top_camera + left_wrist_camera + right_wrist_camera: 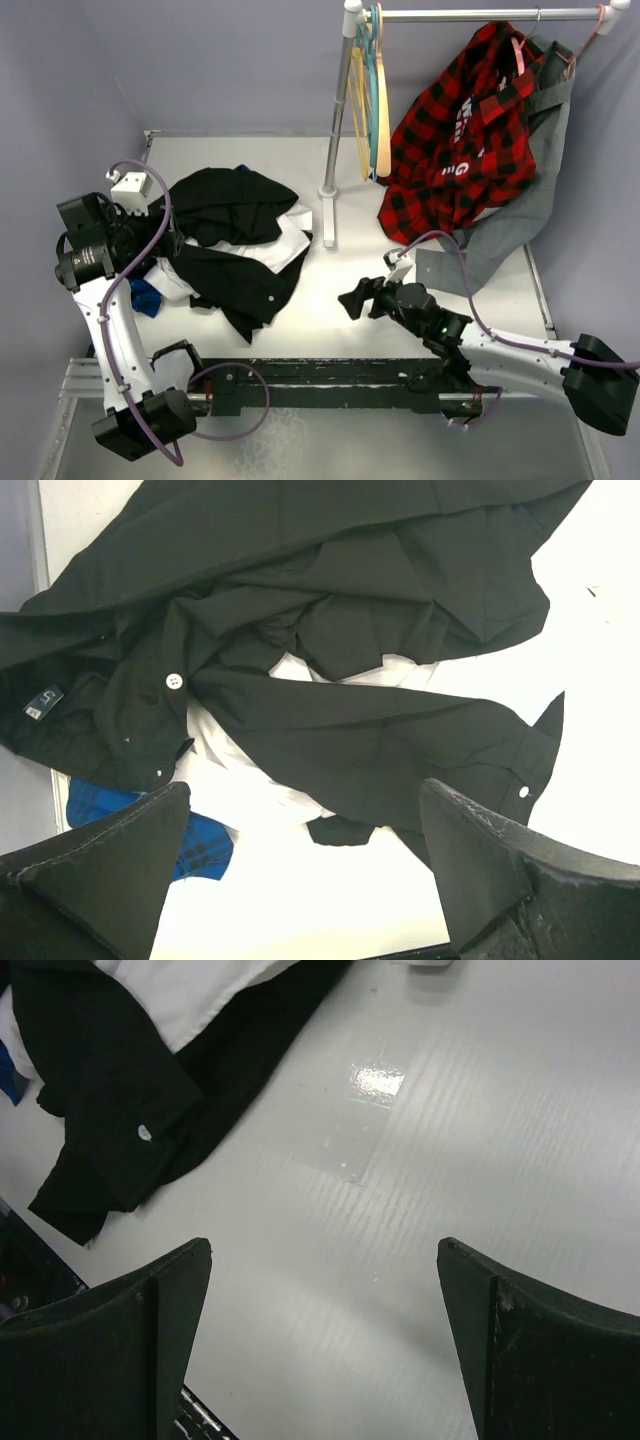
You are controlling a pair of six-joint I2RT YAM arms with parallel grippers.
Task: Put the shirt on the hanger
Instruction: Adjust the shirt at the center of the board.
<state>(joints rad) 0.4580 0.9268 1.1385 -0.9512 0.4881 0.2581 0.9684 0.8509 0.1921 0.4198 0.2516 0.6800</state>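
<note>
The black shirt point(235, 225) lies crumpled on the left half of the table, over a white shirt. In the left wrist view the black shirt point(330, 630) fills the upper frame, with white buttons showing. The tan wooden hanger point(383, 115) hangs from the rack's rail, beside a yellow and a teal hanger. My left gripper point(158, 235) is open and empty at the heap's left edge; its jaws point(305, 815) stand wide well above the cloth. My right gripper point(355, 298) is open and empty above bare table point(325, 1250), with a black sleeve point(110, 1120) to its left.
A white shirt point(292, 238) and a blue cloth point(145, 297) lie under the black one. The rack's upright pole point(335, 150) stands mid-table on a base point(327, 238). A red-and-black plaid shirt point(455, 140) and a grey garment point(530, 200) hang at the right.
</note>
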